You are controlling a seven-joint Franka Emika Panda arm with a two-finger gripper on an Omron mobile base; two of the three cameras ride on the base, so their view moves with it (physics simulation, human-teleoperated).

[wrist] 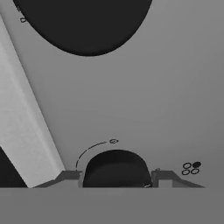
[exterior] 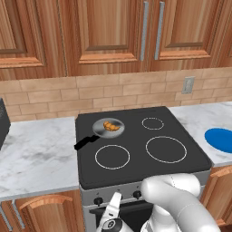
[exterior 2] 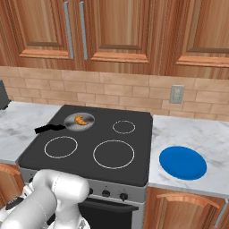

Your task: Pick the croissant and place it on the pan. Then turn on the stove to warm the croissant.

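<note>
You have the pan (exterior: pixel 108 127) sitting on the rear left burner of the stove (exterior: pixel 136 174), and inside its bowl lies the croissant (exterior: pixel 111 126), roughly in the middle and well within the rim. From the right base view you see the same thing: the croissant (exterior 2: pixel 81 120) rests in the pan (exterior 2: pixel 79 120) at the far left corner of the stove (exterior 2: pixel 103 172).

The croissant is a small curved golden-orange pastry with browner ridges, much smaller than the grey bowl around it. The pan's short black handle (exterior: pixel 84 143) points toward the front left, out over the edge of the black glass. The other three white burner rings are bare.

On the table (exterior 2: pixel 188 129) to the right of the stove you have a flat blue plate (exterior 2: pixel 183 162) with nothing on it.

Your gripper (wrist: pixel 117 175) is down at the steel front of the stove, well below and in front of the pan, apart from the croissant. In the hand view its two dark tips stand on either side of a round black knob (wrist: pixel 116 168), closed onto it, with a thin arc mark and a small burner diagram printed beside it on the grey panel. A second, larger black knob (wrist: pixel 85 24) shows at the top of that view. In the left base view the hand reaches the knob row near the left end.
</note>
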